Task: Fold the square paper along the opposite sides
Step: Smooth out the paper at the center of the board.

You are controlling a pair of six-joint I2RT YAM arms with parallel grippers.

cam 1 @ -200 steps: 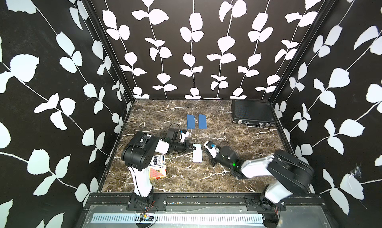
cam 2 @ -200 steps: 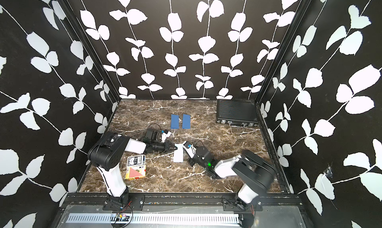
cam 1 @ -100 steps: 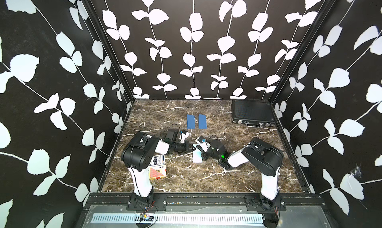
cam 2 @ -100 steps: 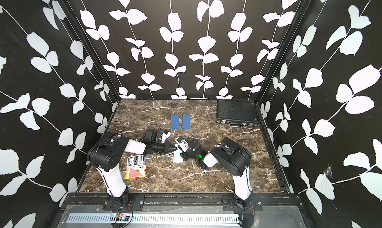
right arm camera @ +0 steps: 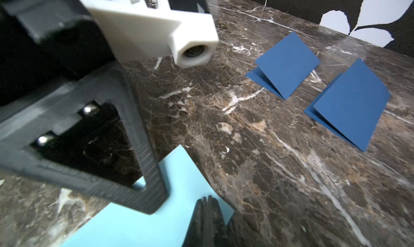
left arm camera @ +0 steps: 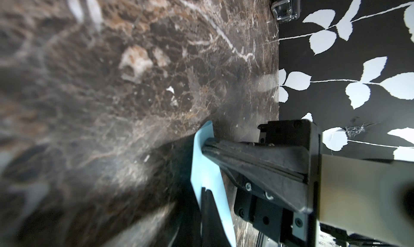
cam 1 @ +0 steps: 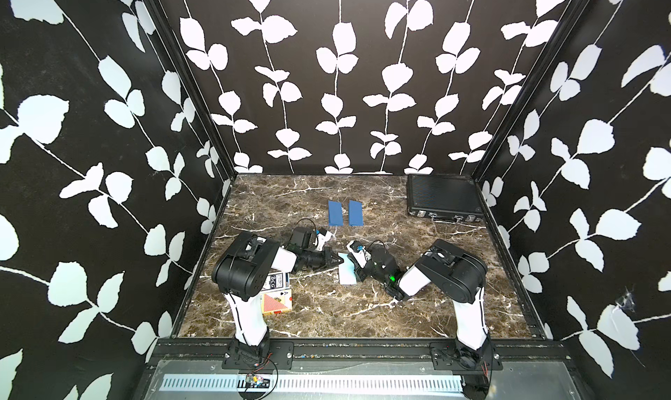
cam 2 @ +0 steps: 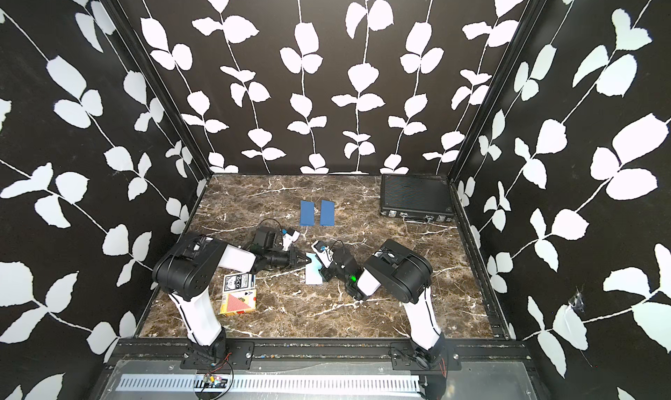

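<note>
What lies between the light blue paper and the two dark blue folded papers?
Nothing: the right wrist view shows bare marble table between the light blue paper and the dark blue folded papers.

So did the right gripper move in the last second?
Yes. The right gripper has shifted toward the left arm's side, farther from the black case, so its closed tip now sits over the light blue paper's edge.

High front pair, two low wrist cameras
Both top views look down the marble table (cam 1: 326,318); wrist views skim it closely, sharing the pale paper (right arm camera: 134,230)
</note>
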